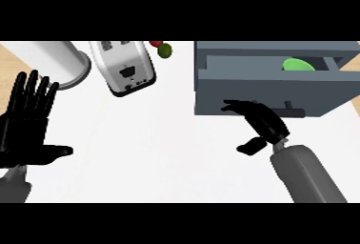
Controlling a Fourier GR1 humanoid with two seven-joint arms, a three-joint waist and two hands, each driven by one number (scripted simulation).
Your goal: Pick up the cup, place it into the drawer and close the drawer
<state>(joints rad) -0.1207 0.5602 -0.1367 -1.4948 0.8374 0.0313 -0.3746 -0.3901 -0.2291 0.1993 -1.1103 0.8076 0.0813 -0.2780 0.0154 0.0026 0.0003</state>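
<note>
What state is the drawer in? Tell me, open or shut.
Open: the drawer is pulled out, its inside showing the green cup; the right hand is at its front.

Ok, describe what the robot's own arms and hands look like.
Both forearms are smooth grey cylinders with rounded ends, the right forearm showing most fully. Each ends in a black hand with slender segmented fingers and a thumb: left hand, right hand. No cables, markings or sleeves are visible.

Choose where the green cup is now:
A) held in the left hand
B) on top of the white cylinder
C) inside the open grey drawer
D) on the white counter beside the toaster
C: the green cup shows inside the open grey drawer, behind its front panel.
</note>
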